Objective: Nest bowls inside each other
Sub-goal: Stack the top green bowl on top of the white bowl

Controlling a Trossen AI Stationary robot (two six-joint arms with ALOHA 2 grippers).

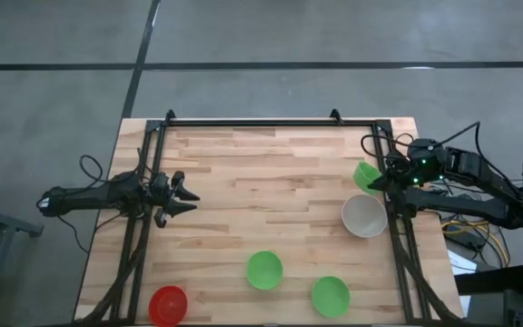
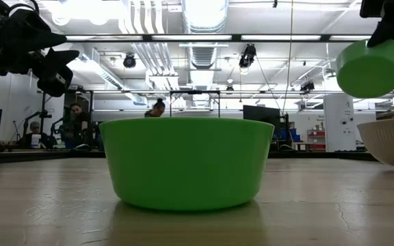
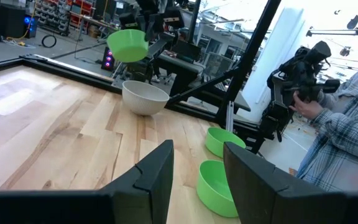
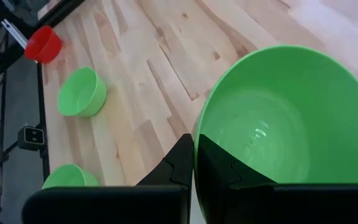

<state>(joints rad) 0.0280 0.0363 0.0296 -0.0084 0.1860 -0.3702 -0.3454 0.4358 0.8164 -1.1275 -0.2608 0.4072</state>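
Observation:
My right gripper (image 1: 379, 180) is shut on a green bowl (image 1: 365, 174), raised above the table near its right edge, just to the far side of the pale white-grey bowl (image 1: 364, 216). That bowl rests on its base. Two more green bowls (image 1: 264, 270) (image 1: 330, 296) stand upright near the front edge. A red bowl (image 1: 168, 305) sits at the front left. My left gripper (image 1: 184, 195) waits open at the table's left side, level and touching nothing. The low view shows the held bowl (image 2: 373, 67) high at the right. My right gripper has the green bowl by its rim (image 4: 196, 134), one finger (image 4: 229, 171) inside the bowl and one finger (image 4: 174, 167) outside. It comes from the table's right side, slanting down. The bowl is lifted clear of the table and tilted.
Black frame rails (image 1: 271, 123) run along the table's far, left and right edges. Bare wood lies open in the table's middle (image 1: 271, 191). A person in a plaid sleeve (image 3: 347, 130) stands beyond the table, and others sit in the room behind (image 2: 77, 119).

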